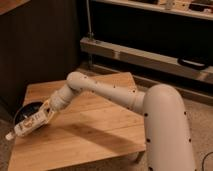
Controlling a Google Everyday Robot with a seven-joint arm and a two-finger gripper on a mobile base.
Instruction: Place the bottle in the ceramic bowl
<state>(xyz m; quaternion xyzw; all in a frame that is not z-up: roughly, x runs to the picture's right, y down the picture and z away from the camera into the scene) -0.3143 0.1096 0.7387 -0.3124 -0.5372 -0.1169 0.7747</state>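
Note:
The ceramic bowl point(24, 110) is dark and glossy and sits at the left edge of the wooden table point(95, 132); the gripper and bottle hide part of it. My gripper point(40, 118) is at the end of the white arm point(100, 92), over the bowl's near right rim. It is shut on the bottle point(26, 126), a slim white bottle with dark label marks. The bottle lies tilted, its cap point(9, 136) pointing down-left past the table's left edge.
A dark cabinet wall point(40, 45) stands behind the table. A metal rail and shelf unit point(150, 56) runs along the back right. The arm's thick white base point(167, 135) fills the lower right, beside the table's right edge.

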